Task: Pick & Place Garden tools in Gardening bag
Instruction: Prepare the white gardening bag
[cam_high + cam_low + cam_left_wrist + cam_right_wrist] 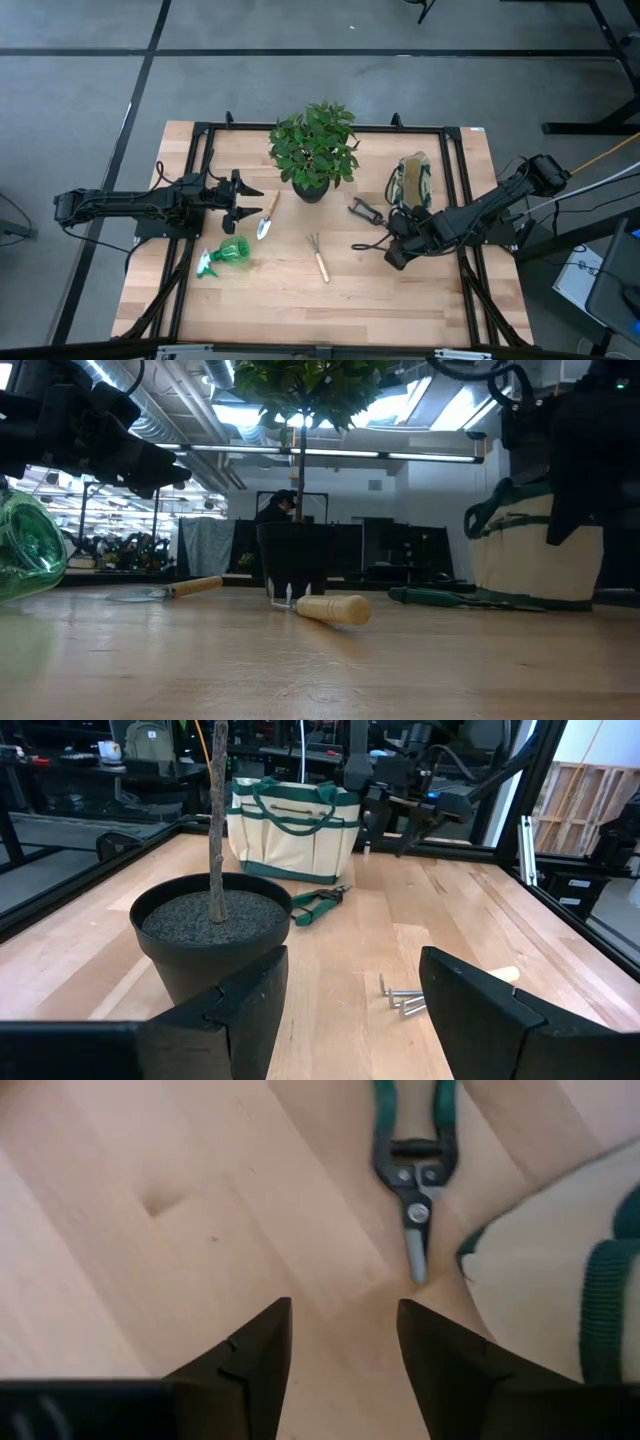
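Note:
The pruning shears (364, 211) lie flat on the table beside the cream gardening bag (412, 181), which stands at the far right. My right gripper (393, 251) hovers open near the bag, its fingers pointing down; the shears' blade tip (417, 1265) shows just beyond them. My left gripper (248, 201) is open above the table on the left, next to the trowel (267, 216). The green spray bottle (226, 255) lies on its side at the near left. The hand rake (318, 256) lies in the middle.
A leafy plant in a black pot (311, 188) stands at the far middle between the two arms. A dark metal frame (320, 128) runs round the table. Bare wood (330, 310) lies along the near edge.

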Controlling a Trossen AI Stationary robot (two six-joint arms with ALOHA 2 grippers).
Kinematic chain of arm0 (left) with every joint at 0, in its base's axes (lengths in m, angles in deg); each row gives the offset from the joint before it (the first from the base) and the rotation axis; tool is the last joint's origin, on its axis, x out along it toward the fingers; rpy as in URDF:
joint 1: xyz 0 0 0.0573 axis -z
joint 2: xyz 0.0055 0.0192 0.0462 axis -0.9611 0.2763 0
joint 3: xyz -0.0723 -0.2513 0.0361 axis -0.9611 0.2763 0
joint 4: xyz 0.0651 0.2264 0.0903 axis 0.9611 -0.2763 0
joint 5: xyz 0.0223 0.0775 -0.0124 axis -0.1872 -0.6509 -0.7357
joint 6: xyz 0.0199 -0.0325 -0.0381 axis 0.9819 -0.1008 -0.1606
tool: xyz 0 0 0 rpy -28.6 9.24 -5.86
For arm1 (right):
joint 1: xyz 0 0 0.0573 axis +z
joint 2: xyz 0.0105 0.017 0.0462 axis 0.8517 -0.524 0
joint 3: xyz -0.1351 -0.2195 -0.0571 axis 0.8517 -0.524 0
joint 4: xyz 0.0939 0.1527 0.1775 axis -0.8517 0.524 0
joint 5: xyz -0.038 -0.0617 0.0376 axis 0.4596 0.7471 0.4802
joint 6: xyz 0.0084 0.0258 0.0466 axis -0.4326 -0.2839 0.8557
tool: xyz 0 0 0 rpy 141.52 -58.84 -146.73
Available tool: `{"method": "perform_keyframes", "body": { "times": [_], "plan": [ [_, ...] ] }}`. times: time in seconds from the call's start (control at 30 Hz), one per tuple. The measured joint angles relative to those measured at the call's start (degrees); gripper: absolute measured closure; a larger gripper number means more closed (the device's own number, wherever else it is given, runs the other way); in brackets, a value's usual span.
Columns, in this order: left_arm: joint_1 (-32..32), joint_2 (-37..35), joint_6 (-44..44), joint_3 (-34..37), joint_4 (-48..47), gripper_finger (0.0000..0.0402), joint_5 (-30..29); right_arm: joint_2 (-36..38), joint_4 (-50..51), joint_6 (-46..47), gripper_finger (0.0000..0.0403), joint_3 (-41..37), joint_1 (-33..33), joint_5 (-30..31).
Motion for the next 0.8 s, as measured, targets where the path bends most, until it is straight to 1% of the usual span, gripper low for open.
{"method": "perform_keyframes", "body": {
  "times": [0.17,0.33,0.43,0.8],
  "plan": [
    [0.0,0.0,0.0,0.0,0.0,0.0178,0.0,0.0,-3.5,-0.3,0.0219,0.0,0.0,0.1],
    [0.0,0.0,0.0,0.0,0.0,0.0178,0.0,0.0,-6.4,-3.3,0.0219,0.0,0.0,0.0],
    [0.0,0.0,0.0,0.0,0.0,0.0178,0.0,0.0,-7.5,-3.4,0.0219,0.0,0.0,0.0],
    [0.0,0.0,0.0,0.0,0.0,0.0178,0.0,0.0,-8.3,-3.4,0.0219,0.0,0.0,-0.1]
  ]
}}
